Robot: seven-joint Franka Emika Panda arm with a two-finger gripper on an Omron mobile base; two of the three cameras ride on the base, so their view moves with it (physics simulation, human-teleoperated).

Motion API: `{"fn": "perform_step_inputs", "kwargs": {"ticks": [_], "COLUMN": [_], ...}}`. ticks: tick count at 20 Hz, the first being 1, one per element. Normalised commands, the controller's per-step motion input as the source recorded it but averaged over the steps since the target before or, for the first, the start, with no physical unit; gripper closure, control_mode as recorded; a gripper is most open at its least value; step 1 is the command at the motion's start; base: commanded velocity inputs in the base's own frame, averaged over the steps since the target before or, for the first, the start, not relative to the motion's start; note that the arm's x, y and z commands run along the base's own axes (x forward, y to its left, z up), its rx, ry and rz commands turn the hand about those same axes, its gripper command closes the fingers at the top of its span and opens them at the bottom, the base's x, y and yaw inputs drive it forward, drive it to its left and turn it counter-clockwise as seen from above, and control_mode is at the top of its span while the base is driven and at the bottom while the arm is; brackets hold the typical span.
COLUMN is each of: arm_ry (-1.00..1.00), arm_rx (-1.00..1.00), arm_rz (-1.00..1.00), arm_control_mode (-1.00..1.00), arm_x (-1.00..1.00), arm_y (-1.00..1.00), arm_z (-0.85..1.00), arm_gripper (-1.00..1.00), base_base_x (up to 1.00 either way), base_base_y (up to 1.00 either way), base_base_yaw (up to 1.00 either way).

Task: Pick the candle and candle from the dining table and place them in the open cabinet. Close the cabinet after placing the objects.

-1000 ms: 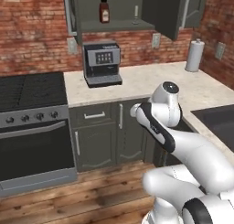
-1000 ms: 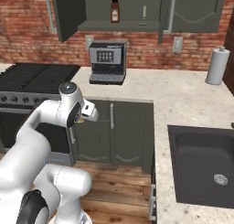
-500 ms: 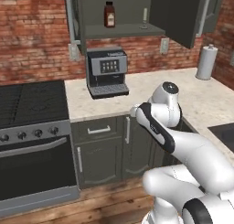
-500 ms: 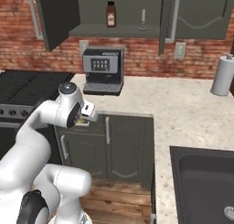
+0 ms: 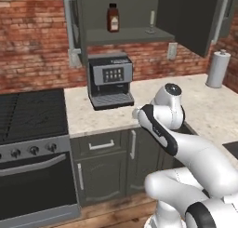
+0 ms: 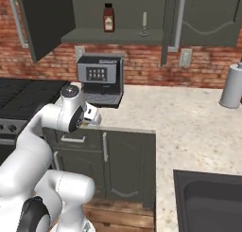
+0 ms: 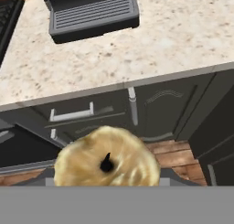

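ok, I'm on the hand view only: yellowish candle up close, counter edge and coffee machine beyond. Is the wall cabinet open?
Observer: Yes. The cabinet above the coffee machine has both doors swung wide.
Operator: Anything on its shelf?
Observer: The stick candle stands there, right of a dark sauce bottle.
Operator: Room for the squat candle?
Observer: Likely. The shelf looks bare between bottle and stick candle.

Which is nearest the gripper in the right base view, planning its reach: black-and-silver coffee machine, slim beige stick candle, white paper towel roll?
1. Black-and-silver coffee machine, on the counter just behind the gripper.
2. Slim beige stick candle, up on the cabinet shelf.
3. White paper towel roll, far right.
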Motion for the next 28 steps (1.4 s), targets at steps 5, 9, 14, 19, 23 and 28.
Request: {"fn": "perform_step_inputs", "kwargs": {"ticks": [5, 9, 14, 19, 23, 28], "arm_ry": [0.0, 0.0, 0.0, 0.0, 0.0, 0.0], "arm_rx": [0.0, 0.0, 0.0, 0.0, 0.0, 0.0], "arm_rz": [0.0, 0.0, 0.0, 0.0, 0.0, 0.0], "arm_control_mode": [1.0, 1.0, 1.0, 1.0, 1.0, 1.0], "arm_x": [0.0, 0.0, 0.0, 0.0, 0.0, 0.0], "arm_y": [0.0, 0.0, 0.0, 0.0, 0.0, 0.0], "arm_z": [0.0, 0.0, 0.0, 0.0, 0.0, 0.0], "arm_gripper": [1.0, 1.0, 1.0, 1.0, 1.0, 1.0], "base_base_x": [0.53, 0.5, 0.51, 0.46, 0.44, 0.39], "base_base_y": [-0.31, -0.23, -0.19, -0.15, -0.16, -0.15], "base_base_yaw": [0.0, 0.0, 0.0, 0.0, 0.0, 0.0]}}
